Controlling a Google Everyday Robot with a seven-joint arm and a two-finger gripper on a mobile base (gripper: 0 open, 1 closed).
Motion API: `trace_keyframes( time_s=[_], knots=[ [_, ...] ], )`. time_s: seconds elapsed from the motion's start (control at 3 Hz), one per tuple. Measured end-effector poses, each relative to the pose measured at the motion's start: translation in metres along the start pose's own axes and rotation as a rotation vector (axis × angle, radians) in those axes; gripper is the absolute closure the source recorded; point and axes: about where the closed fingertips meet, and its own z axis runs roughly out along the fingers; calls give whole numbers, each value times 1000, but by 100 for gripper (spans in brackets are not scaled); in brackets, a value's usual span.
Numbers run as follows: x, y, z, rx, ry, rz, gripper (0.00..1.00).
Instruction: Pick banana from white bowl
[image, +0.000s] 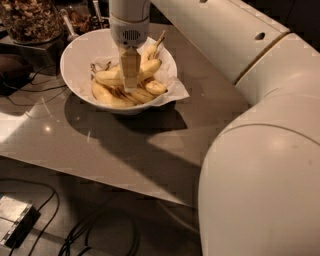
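Note:
The white bowl (75, 50) stands on the grey table (150, 150) at the upper left, lined with white paper. Several bananas lie in it. The long pale yellow banana (107, 76) lies across the top of the pile, its right end toward the far rim. My gripper (130, 86) hangs straight down from its white wrist into the bowl. It is right at the middle of that banana and covers part of it. Shorter, brown-marked bananas (150, 89) lie below and beside it.
A dark glass jar of granola (30, 20) stands behind the bowl at the far left, with a spoon (67, 27) beside it. My large white arm (260, 165) fills the right side. Cables (100, 232) and a small box (12, 222) lie on the floor below the table's front edge.

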Motion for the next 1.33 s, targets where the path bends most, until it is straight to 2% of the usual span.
trace_keyframes(
  time_s=[0.33,0.67,1.33],
  knots=[
    [5,-8,16,-28,5,20,22],
    [8,-11,27,-47,4,32,38],
    [8,-11,24,-35,23,24,84]
  ],
)
